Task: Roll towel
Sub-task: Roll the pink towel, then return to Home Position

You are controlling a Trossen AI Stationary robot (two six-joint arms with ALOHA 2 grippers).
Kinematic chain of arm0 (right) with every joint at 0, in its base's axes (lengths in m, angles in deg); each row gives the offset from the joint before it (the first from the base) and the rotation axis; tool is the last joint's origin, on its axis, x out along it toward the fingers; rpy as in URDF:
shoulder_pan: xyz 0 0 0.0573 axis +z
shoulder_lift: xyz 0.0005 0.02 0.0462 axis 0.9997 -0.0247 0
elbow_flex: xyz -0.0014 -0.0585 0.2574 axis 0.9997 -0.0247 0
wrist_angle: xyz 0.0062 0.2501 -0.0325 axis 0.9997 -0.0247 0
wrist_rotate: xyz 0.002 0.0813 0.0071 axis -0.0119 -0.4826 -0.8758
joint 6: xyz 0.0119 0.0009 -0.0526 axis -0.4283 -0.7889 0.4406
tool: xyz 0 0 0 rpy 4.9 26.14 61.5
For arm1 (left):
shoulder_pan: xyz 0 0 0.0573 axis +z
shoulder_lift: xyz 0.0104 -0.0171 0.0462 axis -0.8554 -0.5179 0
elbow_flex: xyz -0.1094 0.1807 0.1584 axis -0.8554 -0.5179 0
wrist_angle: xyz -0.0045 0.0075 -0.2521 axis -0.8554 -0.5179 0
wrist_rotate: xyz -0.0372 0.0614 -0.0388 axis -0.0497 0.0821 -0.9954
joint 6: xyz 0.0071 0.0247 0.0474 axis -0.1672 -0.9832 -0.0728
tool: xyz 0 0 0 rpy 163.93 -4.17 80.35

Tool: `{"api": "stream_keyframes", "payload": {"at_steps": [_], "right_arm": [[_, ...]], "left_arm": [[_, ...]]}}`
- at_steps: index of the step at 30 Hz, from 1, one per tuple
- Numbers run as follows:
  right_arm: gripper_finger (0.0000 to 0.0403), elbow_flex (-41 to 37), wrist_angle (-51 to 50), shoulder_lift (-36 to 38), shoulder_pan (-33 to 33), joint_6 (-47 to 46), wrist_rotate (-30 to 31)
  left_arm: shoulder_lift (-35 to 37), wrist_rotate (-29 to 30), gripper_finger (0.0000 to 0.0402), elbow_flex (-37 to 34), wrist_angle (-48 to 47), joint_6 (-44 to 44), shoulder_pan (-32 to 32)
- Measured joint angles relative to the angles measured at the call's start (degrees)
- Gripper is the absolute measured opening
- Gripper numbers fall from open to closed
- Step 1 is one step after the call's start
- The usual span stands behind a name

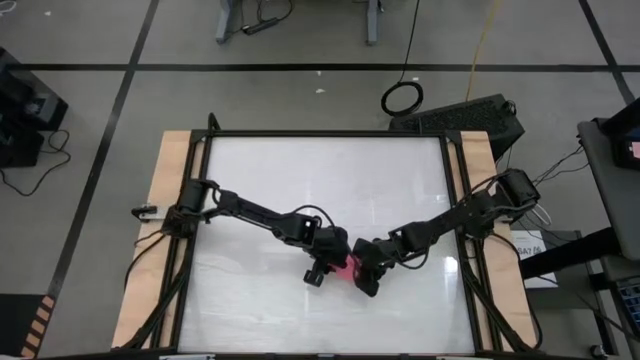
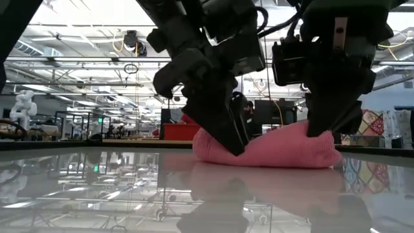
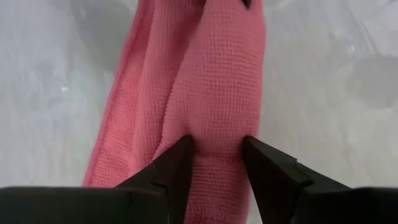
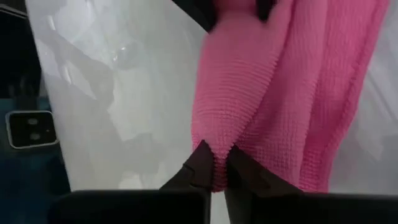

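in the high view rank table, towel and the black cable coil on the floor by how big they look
1. table, by far the largest
2. cable coil
3. towel, mostly hidden by both tools, so its rank against the coil is unsure

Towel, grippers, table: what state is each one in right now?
Bright pink soft cloth towel: bunched into a loose roll, lying on the table, pinched at both ends.
Left gripper: shut on a thick fold of the towel.
Right gripper: shut on a thin fold of the towel.
Glossy white table: bearing the towel.
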Motion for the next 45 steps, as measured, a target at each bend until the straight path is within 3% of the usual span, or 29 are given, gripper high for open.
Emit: {"api": "stream_keyframes", "payload": {"at_steps": [4, 10, 14, 17, 23, 27, 32, 37, 41, 45], "right_arm": [[0.0046, 0.00, 0.37, 0.00, 0.00, 1.21, 0.46], [0.0152, -0.02, -0.45, 5.44, 0.07, 8.16, 1.98], [0.0212, 0.00, -2.48, 13.75, 0.25, 14.55, 8.35], [0.0234, 0.00, -5.06, 21.59, 0.36, 21.22, 14.62], [0.0230, -2.03, -7.20, 38.44, 0.30, 34.04, 24.82], [0.0210, -9.13, -3.44, 50.10, -0.74, 39.11, 28.71], [0.0192, -23.32, 11.24, 62.15, -2.94, 42.30, 28.97], [0.0179, -37.06, 27.44, 68.00, -5.46, 43.90, 29.05], [0.0172, -44.34, 34.57, 69.72, -7.25, 44.06, 28.97], [0.0168, -45.71, 31.05, 70.36, -9.35, 45.43, 28.83]], "left_arm": [[-0.26, -0.11, 0.0153, 0.00, -0.46, -0.24, 0.78], [4.49, -0.05, 0.0153, -0.05, -2.46, -0.26, 2.85], [10.33, 1.34, 0.0153, -0.04, -5.21, -0.18, 4.47], [16.40, 2.60, 0.0153, -0.53, -4.71, 0.46, 5.99], [29.92, 4.34, 0.0153, -7.54, 1.24, 3.54, 11.00], [40.77, 5.83, 0.0153, -18.47, 8.35, 6.90, 14.00], [52.80, 10.12, 0.0153, -35.73, 19.05, 11.98, 15.07], [60.74, 15.38, 0.0153, -50.07, 29.21, 17.75, 14.79], [63.54, 17.11, 0.0153, -57.26, 35.08, 20.95, 14.69], [63.72, 19.38, 0.0153, -63.07, 40.71, 22.84, 14.59]]}}
